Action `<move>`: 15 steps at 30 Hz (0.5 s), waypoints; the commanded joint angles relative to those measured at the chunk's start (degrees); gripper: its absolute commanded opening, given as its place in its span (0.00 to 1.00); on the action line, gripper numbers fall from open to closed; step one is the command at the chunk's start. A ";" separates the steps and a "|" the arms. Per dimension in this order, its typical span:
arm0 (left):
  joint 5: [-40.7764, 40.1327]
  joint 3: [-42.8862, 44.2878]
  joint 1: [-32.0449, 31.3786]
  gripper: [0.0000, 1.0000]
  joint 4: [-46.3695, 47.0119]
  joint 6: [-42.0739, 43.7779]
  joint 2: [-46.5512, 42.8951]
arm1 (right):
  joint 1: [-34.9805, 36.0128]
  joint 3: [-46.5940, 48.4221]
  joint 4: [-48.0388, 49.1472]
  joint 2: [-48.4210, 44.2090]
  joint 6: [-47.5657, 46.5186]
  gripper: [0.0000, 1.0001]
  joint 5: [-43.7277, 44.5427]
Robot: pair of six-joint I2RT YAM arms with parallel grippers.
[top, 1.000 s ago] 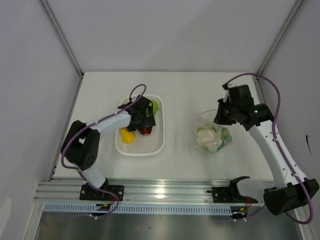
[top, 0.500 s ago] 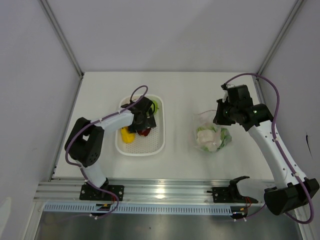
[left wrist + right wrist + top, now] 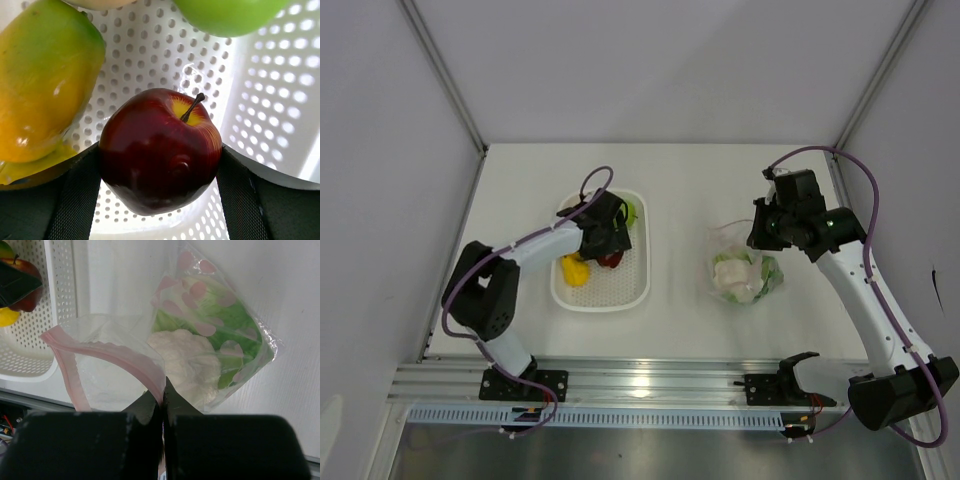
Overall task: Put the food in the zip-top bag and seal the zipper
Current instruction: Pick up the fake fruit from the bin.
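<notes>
My left gripper (image 3: 610, 250) is in the white perforated basket (image 3: 637, 282), shut on the dark red apple (image 3: 159, 147), also visible from above (image 3: 612, 260). An orange-yellow fruit (image 3: 42, 85) lies left of it and a lime-green fruit (image 3: 227, 12) beyond; from above they show as yellow (image 3: 574, 270) and green (image 3: 629, 211). My right gripper (image 3: 164, 390) is shut on the pink zipper (image 3: 117, 357) of the clear zip-top bag (image 3: 745, 270), holding the mouth open. A green lettuce and a white cauliflower lie inside the bag.
The basket stands left of centre on the white table (image 3: 685, 180). The bag lies to its right. Grey walls close the table on three sides, and a metal rail (image 3: 650, 385) runs along the near edge.
The left arm's elbow swung out and back, with the gripper staying on the apple in the basket. The right arm and the bag have held still.
</notes>
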 commanded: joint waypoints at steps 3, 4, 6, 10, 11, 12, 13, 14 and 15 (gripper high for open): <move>1.00 -1.72 -0.46 0.01 0.14 1.68 -10.59 | 0.31 1.58 1.22 -0.40 0.77 0.00 0.98; 0.92 -1.99 -0.63 0.01 -0.21 1.85 -12.44 | 0.31 1.66 1.22 -0.40 0.95 0.00 1.25; 2.48 -2.34 -1.16 0.01 -0.66 2.73 -18.32 | 0.31 1.66 1.14 -0.66 1.21 0.00 1.42; 10.55 -1.91 -3.00 0.01 1.97 4.22 -27.99 | 0.66 2.36 0.43 -1.01 2.00 0.00 1.86; 13.63 -1.38 -4.05 0.00 4.50 4.66 -30.80 | 0.74 2.71 0.00 -1.28 2.53 0.00 1.95; 16.97 -1.46 -4.41 0.01 6.44 4.84 -31.96 | 0.83 2.89 -0.09 -1.45 2.71 0.00 1.78; 24.22 -1.73 -4.94 0.01 9.07 4.93 -32.84 | 1.01 3.07 -0.18 -1.54 2.88 0.00 1.51; 26.99 -2.08 -6.34 0.01 12.06 4.76 -33.63 | 1.18 3.16 -0.36 -1.80 3.41 0.00 1.34; 29.46 -2.43 -7.13 0.01 17.66 4.67 -34.25 | 1.19 3.24 -0.45 -1.98 3.67 0.00 0.55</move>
